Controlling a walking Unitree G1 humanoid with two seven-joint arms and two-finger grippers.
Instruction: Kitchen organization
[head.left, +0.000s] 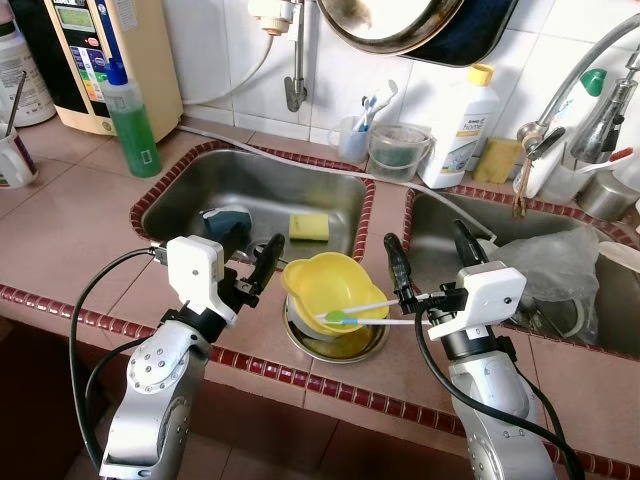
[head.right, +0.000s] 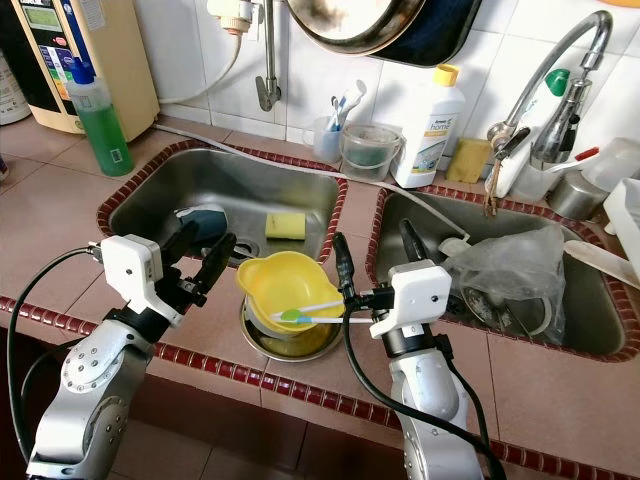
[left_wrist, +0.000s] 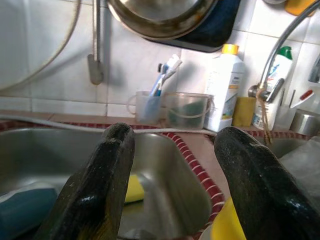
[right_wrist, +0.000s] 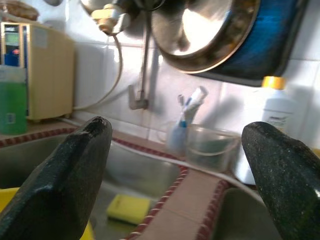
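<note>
Squarely between the two spread pincers, left pincer (head.left: 252, 260) and right pincer (head.left: 432, 255), yellow bowl (head.left: 318, 283).

The near yellow bowl (head.left: 322, 280) looks like smooth, glossy plastic and sits in a shiny metal bowl (head.left: 336, 343). The left sink basin (head.left: 200, 190) is brushed stainless steel, dull with soft reflections. The counter (head.left: 70, 240) is matt pinkish tile edged in dark red glazed tile. A yellow sponge (head.left: 309, 226) looks soft and porous. In the right basin, a plastic bag (head.left: 555, 262) is thin, crinkled and translucent. The faucet (head.right: 560, 55) is polished chrome. The fingers (left_wrist: 100, 195) are rough matt black.
</note>
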